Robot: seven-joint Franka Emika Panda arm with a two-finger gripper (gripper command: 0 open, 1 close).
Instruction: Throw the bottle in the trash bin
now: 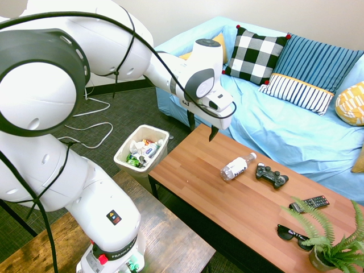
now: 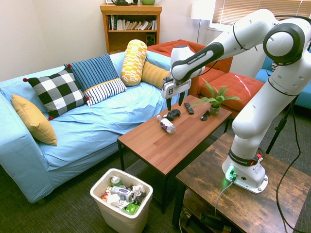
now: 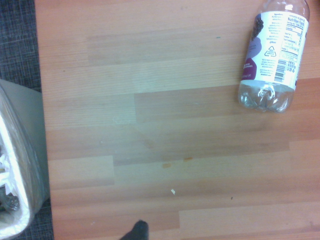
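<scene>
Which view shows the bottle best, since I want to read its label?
The wrist view: the bottle appears largest there, its label's "Nutrition Facts" heading legible, though its cap end is cut off. The first exterior view shows it whole, small, lying down; the second also does, with unreadable print.

The black game controller (image 1: 272, 176) and the remote (image 1: 310, 204) are near the long edge of the table (image 1: 212, 191) by the blue couch (image 1: 244, 108); sunglasses (image 1: 294, 236) and a leafy plant (image 1: 332, 244) sit on it too

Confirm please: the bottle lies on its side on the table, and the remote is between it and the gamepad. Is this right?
Not quite: the gamepad is between the bottle and the remote, as the first exterior view shows.
</scene>
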